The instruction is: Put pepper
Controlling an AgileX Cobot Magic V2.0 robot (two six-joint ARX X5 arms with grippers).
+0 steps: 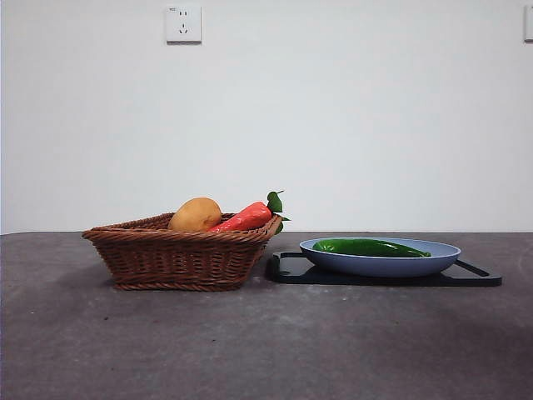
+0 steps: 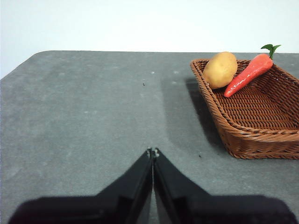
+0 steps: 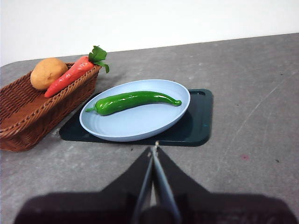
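- Pepper (image 3: 133, 101) lies in blue plate (image 3: 140, 126) on dark tray (image 3: 198, 126), beside basket (image 1: 179, 254).
- I see left gripper (image 2: 153, 151) jaws closed, empty, over bare tabletop (image 2: 84, 116).
- Right gripper (image 3: 154, 148) jaws closed, empty, near plate.

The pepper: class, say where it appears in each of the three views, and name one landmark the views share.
Front view: pepper lies in the blue plate, beside the basket.
Left wrist view: not in it.
Right wrist view: pepper lies across the plate's middle.
Shared landmark: the basket, in all three.

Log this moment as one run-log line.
pepper on blue plate | left pincer shut, idle | right pincer shut, near plate
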